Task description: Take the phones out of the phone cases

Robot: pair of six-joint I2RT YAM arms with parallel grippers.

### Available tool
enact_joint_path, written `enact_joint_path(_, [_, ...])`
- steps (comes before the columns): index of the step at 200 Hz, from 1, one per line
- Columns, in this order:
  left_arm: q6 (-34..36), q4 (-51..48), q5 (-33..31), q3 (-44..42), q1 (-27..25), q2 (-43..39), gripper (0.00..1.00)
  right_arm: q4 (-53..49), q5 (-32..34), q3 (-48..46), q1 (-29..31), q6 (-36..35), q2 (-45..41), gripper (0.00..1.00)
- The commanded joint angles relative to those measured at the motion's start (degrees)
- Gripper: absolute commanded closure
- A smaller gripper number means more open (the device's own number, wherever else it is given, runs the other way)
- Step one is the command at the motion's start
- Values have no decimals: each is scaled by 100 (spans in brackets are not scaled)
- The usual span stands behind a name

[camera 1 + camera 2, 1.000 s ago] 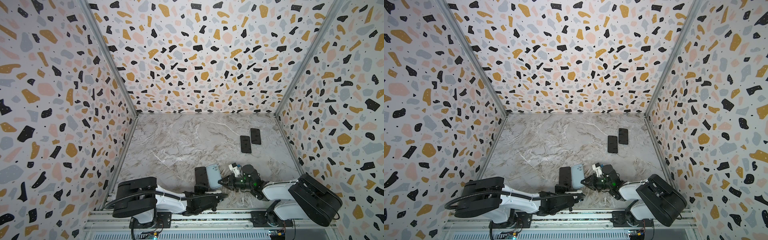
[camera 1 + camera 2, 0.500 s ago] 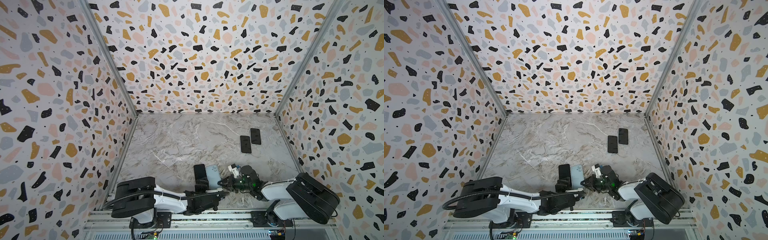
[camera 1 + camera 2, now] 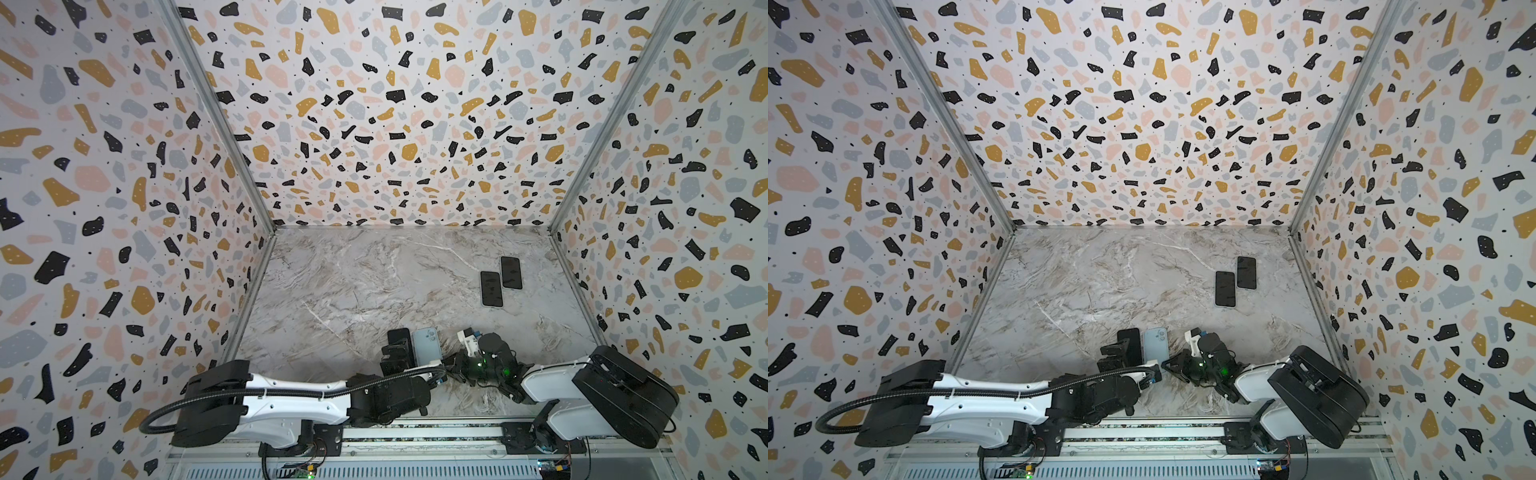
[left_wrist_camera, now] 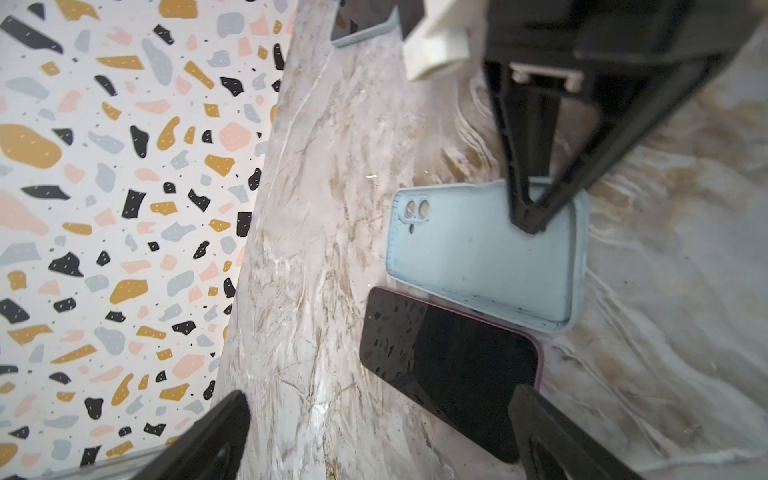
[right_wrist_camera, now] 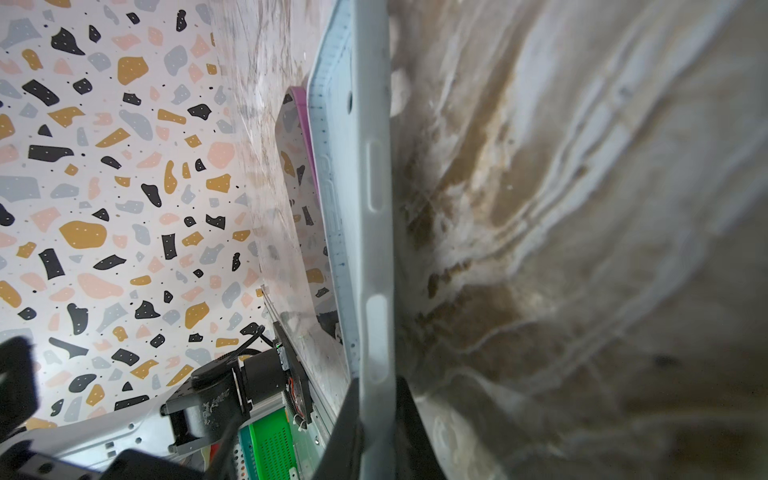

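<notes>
In both top views the phone (image 3: 400,333) (image 3: 1128,334) lies bare against the case (image 3: 427,345) (image 3: 1155,343); the left wrist shows the left gripper (image 4: 380,397) spread wide, empty, over it, a stiff, slick thing probably best pinched across its long edges; the right wrist shows the right gripper (image 5: 376,395) clamping the case's rim.

The desk (image 3: 353,282) is a pale grey marble-patterned surface with white and brownish veins. Toward its far right lie two dark phones, screens up and flat: one (image 3: 491,289) nearer and to the left, the other (image 3: 511,272) just beside it, farther back and to the right. Both top views show the pair staggered; whether their edges touch cannot be told.

Terrazzo-print walls close in the left (image 3: 104,208), far (image 3: 395,124) and right (image 3: 685,208) sides, joined by metal corner posts (image 3: 216,116). A metal rail (image 3: 415,436) runs along the desk's near edge. A green perforated piece (image 5: 270,444) shows in the right wrist view.
</notes>
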Motion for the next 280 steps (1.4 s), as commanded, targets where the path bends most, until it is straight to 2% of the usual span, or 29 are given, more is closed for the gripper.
enact_joint_path(1, [-1177, -535, -609, 336, 239, -503, 1, 167, 396, 54, 107, 158, -42, 100])
enact_joint_path(35, [-2737, -1257, -626, 857, 937, -1003, 0, 202, 677, 203, 359, 272, 42, 100])
enact_joint_path(63, [-3823, -1927, -524, 1367, 1254, -1098, 0, 328, 981, 274, 669, 540, 154, 100])
enact_joint_path(92, [-4414, -2188, -498, 1638, 1346, -1190, 1, 275, 1504, 421, 1130, 843, 219, 100])
enact_joint_path(133, [-4681, -2356, -718, 1877, 1351, -1290, 1, 100, 2467, 801, 1752, 1368, 495, 100])
enact_joint_path(167, [-4698, -2334, -686, 1812, 1351, -1470, 0, 149, 2857, 1169, 2075, 1675, 997, 100])
enact_joint_path(217, [-4703, -2269, -601, 1567, 1351, -1886, 0, 362, 2861, 1316, 2206, 1770, 1446, 100])
enact_joint_path(232, [-4694, -2257, -593, 1517, 1351, -1959, 0, 330, 2908, 1244, 2198, 1681, 1322, 100])
enact_joint_path(280, [-4673, -2174, -538, 1437, 1351, -2011, 0, -641, 2925, 1120, 1995, 1129, 608, 100])
